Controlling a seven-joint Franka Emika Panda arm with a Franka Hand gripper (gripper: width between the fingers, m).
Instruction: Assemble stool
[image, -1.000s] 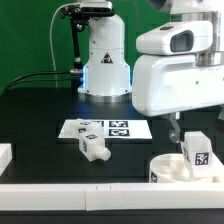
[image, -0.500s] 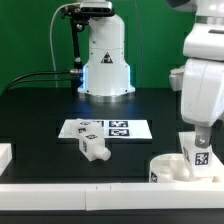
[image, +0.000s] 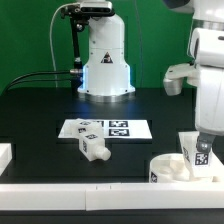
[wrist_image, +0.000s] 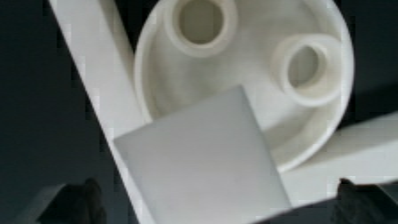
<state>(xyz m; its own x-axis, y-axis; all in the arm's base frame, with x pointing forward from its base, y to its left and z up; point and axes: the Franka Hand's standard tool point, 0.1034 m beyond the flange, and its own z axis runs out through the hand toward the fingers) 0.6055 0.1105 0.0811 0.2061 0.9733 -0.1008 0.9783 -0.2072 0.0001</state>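
Since a second ago the white robot arm (image: 205, 70) has swung off toward the exterior view's right. Its bulky housing no longer blocks the middle of the scene, and the gripper (image: 203, 140) now sits directly over the upright leg (image: 200, 152). This is a short chunky white plastic piece with a black-and-white square tag. It stands on the thick round white plastic disc seat (image: 165, 170), much where it was, though now leaning slightly.

The seat rests on the black table (image: 40, 115) at the exterior view's lower right, just behind the long white rail (image: 80, 192). A loose leg (image: 92, 148) of the same kind lies on its side well apart from it, just in front of the flat marker board (image: 105, 128); neither has shifted.

Only the wrist view looks down on the seat (wrist_image: 249, 60), showing two round sockets in its face. It also shows the upright leg's plain flat side (wrist_image: 205, 170) filling the foreground between dark fingertips (wrist_image: 71, 205), with the rail (wrist_image: 98, 80) running beside the seat's rim. Neither view shows whether the fingers press on the leg or merely flank it.
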